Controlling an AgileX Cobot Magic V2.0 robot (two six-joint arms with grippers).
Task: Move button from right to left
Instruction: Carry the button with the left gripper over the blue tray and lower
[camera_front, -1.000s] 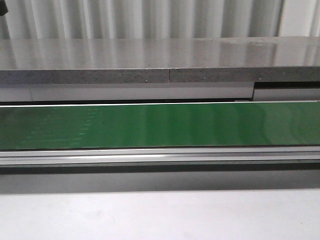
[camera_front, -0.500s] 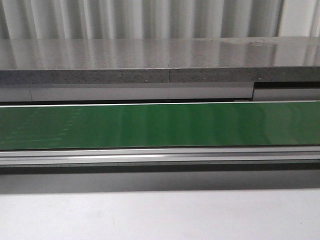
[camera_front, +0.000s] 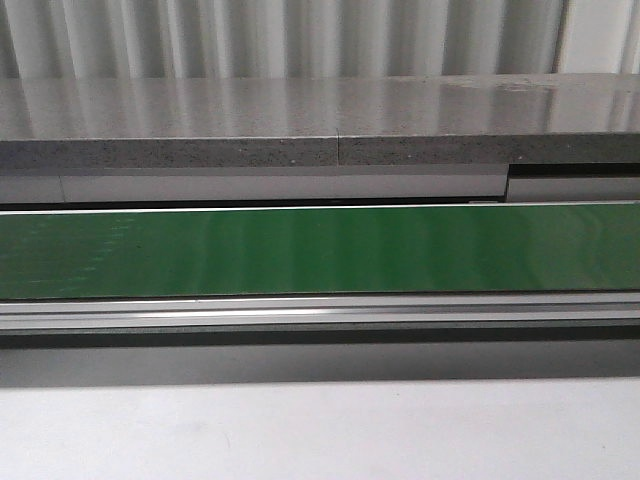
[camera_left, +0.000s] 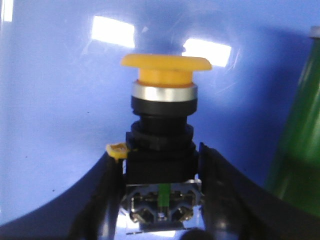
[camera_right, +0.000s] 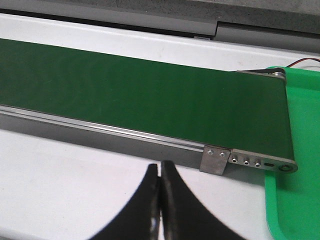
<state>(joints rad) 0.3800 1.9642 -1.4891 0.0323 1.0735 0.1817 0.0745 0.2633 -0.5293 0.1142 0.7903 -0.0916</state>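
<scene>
The button (camera_left: 164, 100) shows only in the left wrist view: a yellow-orange mushroom cap, a silver ring, a black collar and a blocky rear body with metal contacts. My left gripper (camera_left: 160, 152) is shut on the button's black body, one finger on each side, and holds it over a blue surface (camera_left: 55, 100). My right gripper (camera_right: 160, 167) is shut with nothing between its fingers, above the white tabletop (camera_right: 60, 175) near the end of the conveyor. Neither gripper shows in the front view.
A green conveyor belt (camera_front: 320, 250) runs across the front view, with a grey shelf (camera_front: 300, 120) behind it. The belt's end (camera_right: 260, 130) meets a green tray (camera_right: 300, 150). A green edge (camera_left: 300, 140) borders the blue surface.
Faint marks on the green belt have drifted to the left in the front view. A dark piece at the top left corner there has gone from view.
</scene>
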